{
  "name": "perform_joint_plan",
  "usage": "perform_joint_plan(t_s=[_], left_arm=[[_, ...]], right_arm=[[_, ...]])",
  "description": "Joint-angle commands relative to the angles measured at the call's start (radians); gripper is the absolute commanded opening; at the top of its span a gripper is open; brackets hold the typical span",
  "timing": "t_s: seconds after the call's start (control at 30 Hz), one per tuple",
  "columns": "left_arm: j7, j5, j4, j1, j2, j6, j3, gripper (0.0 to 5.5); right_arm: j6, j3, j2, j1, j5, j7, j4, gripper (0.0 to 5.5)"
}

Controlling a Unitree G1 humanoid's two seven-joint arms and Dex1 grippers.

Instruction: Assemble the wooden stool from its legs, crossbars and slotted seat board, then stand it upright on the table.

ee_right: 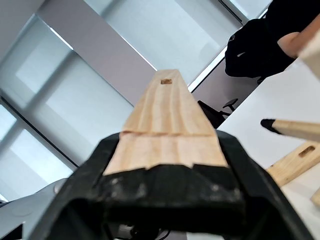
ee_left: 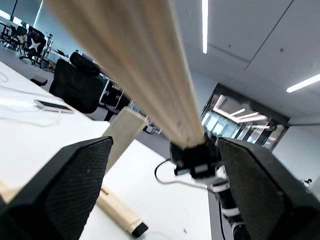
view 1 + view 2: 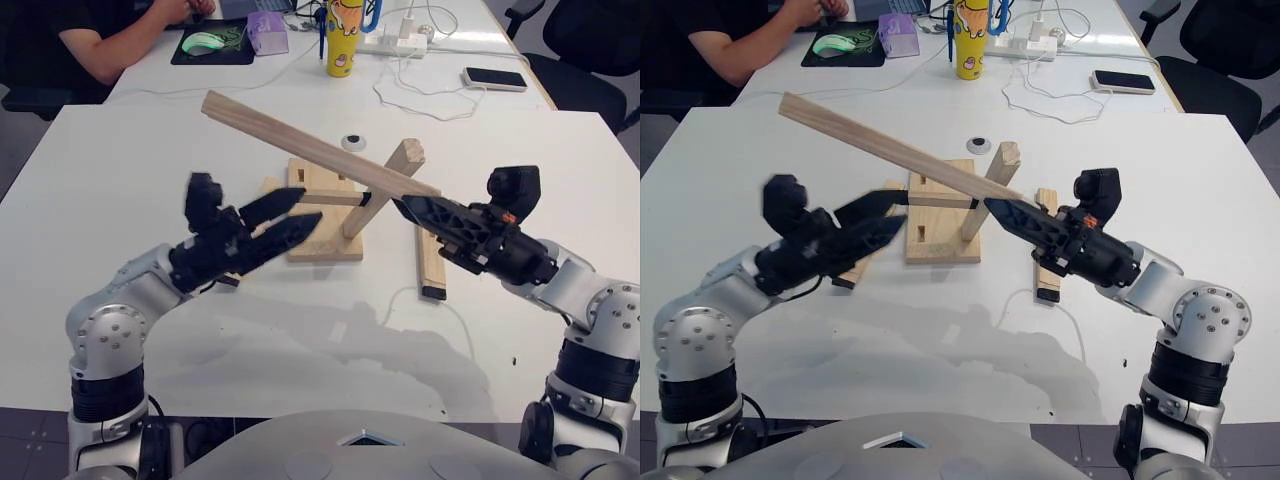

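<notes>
The slotted seat board (image 3: pixel 322 240) lies flat mid-table. A short leg (image 3: pixel 384 182) stands tilted from it, joined to a crossbar (image 3: pixel 332 197). Another leg (image 3: pixel 432 262) lies on the table to the right of the board. My right gripper (image 3: pixel 405 203) is shut on one end of a long wooden leg (image 3: pixel 300 142), which slants up and away to the left over the board; the same leg (image 1: pixel 165 110) runs out from the jaws in the right wrist view. My left gripper (image 3: pixel 300 212) is open just left of the board, its fingertips near the crossbar, holding nothing. Its fingers (image 2: pixel 65 185) frame the long leg (image 2: pixel 145 75) overhead.
At the far table edge stand a yellow cup (image 3: pixel 343 35), a power strip (image 3: pixel 395 42), a phone (image 3: pixel 494 78), a purple box (image 3: pixel 267 32) and a mouse (image 3: pixel 205 42). A small round cap (image 3: pixel 352 141) lies behind the board. Bare white tabletop (image 3: pixel 330 350) spreads in front.
</notes>
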Motion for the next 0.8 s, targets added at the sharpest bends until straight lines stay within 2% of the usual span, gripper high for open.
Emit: perform_joint_plan(t_s=[0.03,0.2,0.4,0.8], left_arm=[[0.089,-0.129,0.023,-0.037,0.001,-0.009,0.042,3.89],[0.114,-0.171,0.06,-0.051,0.029,0.005,0.03,3.89],[0.1,-0.168,0.109,-0.042,0.06,0.057,-0.023,3.89],[0.125,-0.262,0.149,-0.079,0.058,0.073,-0.024,3.89]], right_arm=[[-0.021,0.02,-0.031,0.031,0.001,0.048,0.024,2.05],[-0.025,0.038,-0.07,0.075,-0.013,0.118,0.018,2.05],[-0.086,0.048,-0.057,0.047,-0.004,0.115,0.022,2.05],[-0.098,0.111,-0.086,0.037,-0.04,0.181,0.011,2.05]])
